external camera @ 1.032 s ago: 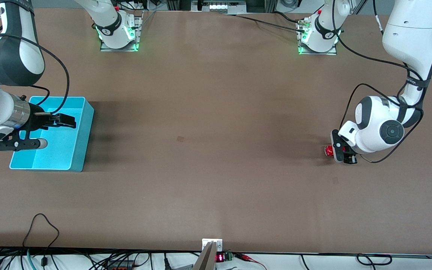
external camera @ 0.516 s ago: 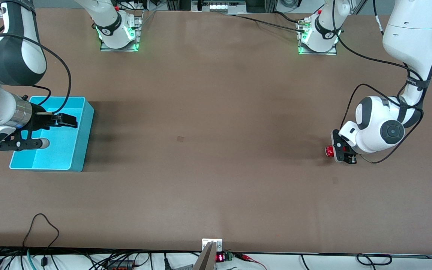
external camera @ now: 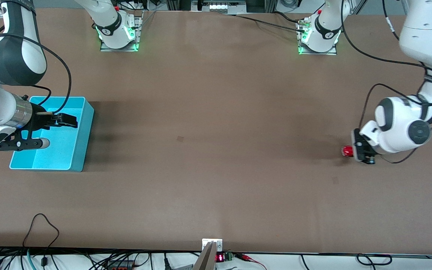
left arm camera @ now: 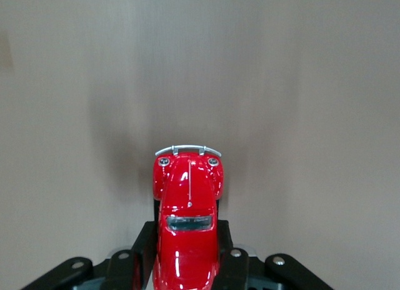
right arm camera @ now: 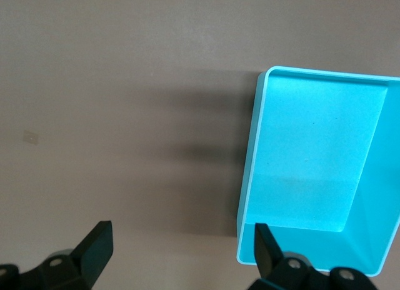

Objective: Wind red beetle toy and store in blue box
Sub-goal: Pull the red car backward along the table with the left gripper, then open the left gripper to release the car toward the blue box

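Beetle toy farther toward left arm's end

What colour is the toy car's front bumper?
Silver, on the red beetle toy; clearest in the left wrist view.

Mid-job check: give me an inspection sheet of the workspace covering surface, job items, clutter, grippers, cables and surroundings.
Surface: brown table, a few faint marks.
Job items: red beetle toy held between the jaws at the left arm's end; blue box open and empty at the right arm's end.
Clutter: nothing seen.
Grippers: left gripper shut on the toy, low over the table; right gripper open over the box.
Cables: black cables along the table edge nearest the front camera, others running along both arms.
Surroundings: two arm bases with green lights.
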Action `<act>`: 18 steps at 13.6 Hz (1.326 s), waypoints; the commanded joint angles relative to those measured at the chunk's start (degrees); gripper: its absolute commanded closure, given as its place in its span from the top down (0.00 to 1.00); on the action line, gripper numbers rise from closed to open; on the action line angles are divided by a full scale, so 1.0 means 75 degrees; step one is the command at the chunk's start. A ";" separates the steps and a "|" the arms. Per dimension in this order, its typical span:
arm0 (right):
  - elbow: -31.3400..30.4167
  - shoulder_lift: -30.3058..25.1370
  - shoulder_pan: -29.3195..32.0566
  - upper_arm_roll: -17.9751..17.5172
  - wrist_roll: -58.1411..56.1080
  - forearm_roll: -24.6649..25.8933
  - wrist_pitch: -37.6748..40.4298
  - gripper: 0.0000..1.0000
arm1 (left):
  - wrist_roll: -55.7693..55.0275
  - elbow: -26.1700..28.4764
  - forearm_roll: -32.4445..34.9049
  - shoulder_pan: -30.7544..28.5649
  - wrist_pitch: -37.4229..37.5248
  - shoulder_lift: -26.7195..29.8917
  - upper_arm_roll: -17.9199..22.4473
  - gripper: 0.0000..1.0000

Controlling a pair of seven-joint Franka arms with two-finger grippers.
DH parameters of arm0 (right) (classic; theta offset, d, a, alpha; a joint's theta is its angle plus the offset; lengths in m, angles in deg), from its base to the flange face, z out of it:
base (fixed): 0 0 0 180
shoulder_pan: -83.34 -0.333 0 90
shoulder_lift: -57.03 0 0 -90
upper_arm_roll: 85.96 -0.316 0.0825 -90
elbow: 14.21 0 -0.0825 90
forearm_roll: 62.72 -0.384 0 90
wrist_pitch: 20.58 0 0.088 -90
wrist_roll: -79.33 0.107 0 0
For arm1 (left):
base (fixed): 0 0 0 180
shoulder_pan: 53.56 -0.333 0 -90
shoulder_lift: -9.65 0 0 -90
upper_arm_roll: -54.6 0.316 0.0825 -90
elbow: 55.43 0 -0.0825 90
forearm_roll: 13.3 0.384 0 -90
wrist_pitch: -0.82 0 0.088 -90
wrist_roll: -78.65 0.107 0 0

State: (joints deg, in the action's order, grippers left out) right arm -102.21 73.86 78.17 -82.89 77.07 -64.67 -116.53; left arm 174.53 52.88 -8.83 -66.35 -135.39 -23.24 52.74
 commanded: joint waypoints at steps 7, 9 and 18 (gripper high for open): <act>0.0038 -0.0042 -0.0049 0.0001 -0.0004 -0.0032 0.0126 1.00 | 0.0693 -0.0543 0.0061 -0.0416 -0.0027 -0.0374 -0.0126 1.00; 0.0038 -0.0042 -0.0049 0.0001 -0.0004 -0.0032 0.0137 1.00 | 0.0669 -0.0543 0.0037 -0.0415 0.0288 -0.0116 -0.0301 1.00; 0.0015 -0.0053 -0.0178 0.0001 -0.0073 -0.0020 0.0207 1.00 | -0.1168 -0.0904 0.0002 -0.0299 0.2372 0.1244 -0.0536 1.00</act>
State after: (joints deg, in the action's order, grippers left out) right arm -102.21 73.86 76.97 -82.92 77.07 -64.67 -116.15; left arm 169.72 47.62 -8.87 -68.88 -122.32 -16.04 49.03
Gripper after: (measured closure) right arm 0.000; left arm 0.000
